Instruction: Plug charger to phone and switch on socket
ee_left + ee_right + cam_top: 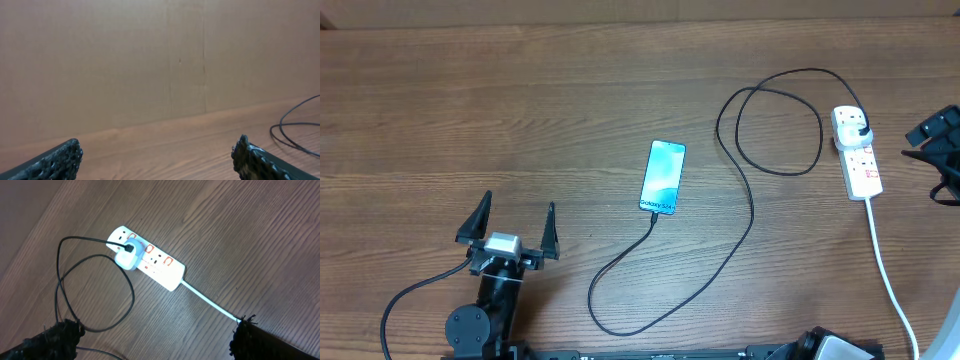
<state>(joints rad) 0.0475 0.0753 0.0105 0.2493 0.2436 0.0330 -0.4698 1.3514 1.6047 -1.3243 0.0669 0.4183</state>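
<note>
1. I am seeing both hands released; left hand point(519, 200) raised, away from the phone point(662, 177), right hand point(155, 325) hovering over the socket point(860, 165);
2. I am fearing the right hand snagging the charger point(752, 205) loop beside the switches point(160, 259), tugging its tip out.

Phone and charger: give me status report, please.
Left hand open, empty; right hand open, near socket. Charger meets phone, plug in socket. Switch unclear. Nothing blocking.

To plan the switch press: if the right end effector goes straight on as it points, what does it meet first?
Probably the socket, or the bare table beside it; depth is unclear.
</note>
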